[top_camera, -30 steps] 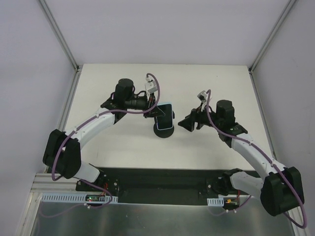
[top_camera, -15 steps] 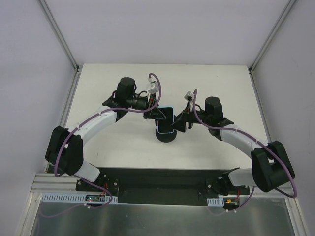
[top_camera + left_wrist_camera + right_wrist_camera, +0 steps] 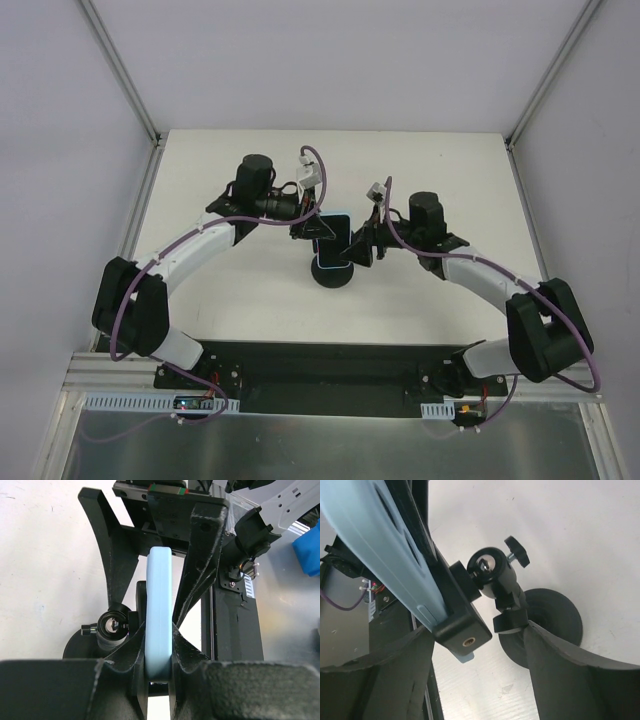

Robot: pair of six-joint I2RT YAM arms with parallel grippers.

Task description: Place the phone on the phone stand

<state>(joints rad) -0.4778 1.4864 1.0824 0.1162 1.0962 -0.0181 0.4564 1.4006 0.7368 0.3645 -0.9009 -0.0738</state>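
Note:
The phone [image 3: 338, 240], black with a pale blue case, is held on edge above the black phone stand [image 3: 333, 275]. My left gripper [image 3: 320, 230] is shut on it; the left wrist view shows the blue edge [image 3: 159, 615] pinched between my fingers [image 3: 159, 652], with the stand's ball joint [image 3: 114, 625] just to the left. My right gripper [image 3: 360, 247] is open, and in the right wrist view [image 3: 477, 630] its jaws straddle the stand's cradle [image 3: 462, 622] and stem [image 3: 512, 607]. The phone's lower edge [image 3: 375, 545] sits against the cradle. The disc base [image 3: 555, 620] lies below.
The white table [image 3: 230, 180] has grey walls and metal corner posts [image 3: 125, 75] on both sides. A black base plate [image 3: 320, 362] runs along the near edge. A blue object [image 3: 309, 550] shows at the right of the left wrist view.
My right arm has swung left to the stand, and its open jaws now stand around it. My left gripper has kept the phone over the stand with only a small shift.

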